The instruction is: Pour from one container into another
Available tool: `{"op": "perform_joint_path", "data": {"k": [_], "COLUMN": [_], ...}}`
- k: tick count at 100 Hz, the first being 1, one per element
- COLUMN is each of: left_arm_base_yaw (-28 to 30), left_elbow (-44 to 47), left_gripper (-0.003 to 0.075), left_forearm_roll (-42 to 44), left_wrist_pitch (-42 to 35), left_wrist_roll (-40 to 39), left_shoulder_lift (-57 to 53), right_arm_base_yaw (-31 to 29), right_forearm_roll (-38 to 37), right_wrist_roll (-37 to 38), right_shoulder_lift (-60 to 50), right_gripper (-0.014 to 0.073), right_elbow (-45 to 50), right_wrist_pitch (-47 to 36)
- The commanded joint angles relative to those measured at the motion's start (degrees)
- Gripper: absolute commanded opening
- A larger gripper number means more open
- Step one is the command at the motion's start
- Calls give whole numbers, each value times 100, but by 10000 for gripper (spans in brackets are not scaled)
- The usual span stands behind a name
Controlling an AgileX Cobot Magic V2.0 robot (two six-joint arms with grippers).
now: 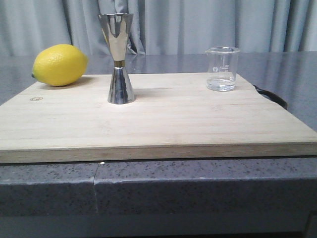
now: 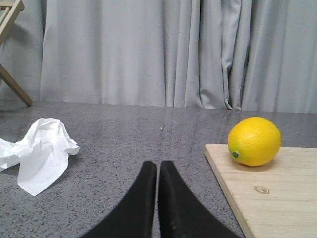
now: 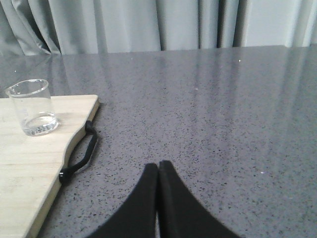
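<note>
A clear glass beaker (image 1: 222, 68) is sitting at right of centre on the cutting board (image 1: 158, 119), the steel jigger (image 1: 119, 58) standing left of centre — both grippers (image 2: 157, 171) (image 3: 158, 171) are closed, empty. Light, slick, breakable glass likely needs a gentle mid-wall grip.

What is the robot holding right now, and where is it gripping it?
Nothing. Both the left gripper and right gripper are shut on empty air above the table, away from the beaker and jigger.
</note>
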Motion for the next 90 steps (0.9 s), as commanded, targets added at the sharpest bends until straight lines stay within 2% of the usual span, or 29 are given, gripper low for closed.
{"op": "perform_joint_path", "data": {"k": [1, 14, 17, 90], "left_arm_base_yaw": [-45, -45, -45, -45], "left_elbow": [76, 76, 76, 76], "left_gripper": [-19, -19, -19, -19], "left_forearm_roll": [-36, -36, -36, -36], "left_wrist_pitch": [-461, -461, -461, -461], "left_wrist_roll": [5, 5, 5, 5], "left_shoulder_lift": [-161, -161, -161, -161], "right_arm_base_yaw": [-17, -17, -17, -17], "right_forearm_roll": [33, 80, 80, 80], "right_wrist_roll": [-18, -18, -18, -18], "right_shoulder_lift": [-400, -632, -632, -645], "right_gripper": [-70, -70, -70, -70], "right_elbow": [331, 767, 741, 753], "right_wrist_pitch": [-975, -1465, -1287, -1348]}}
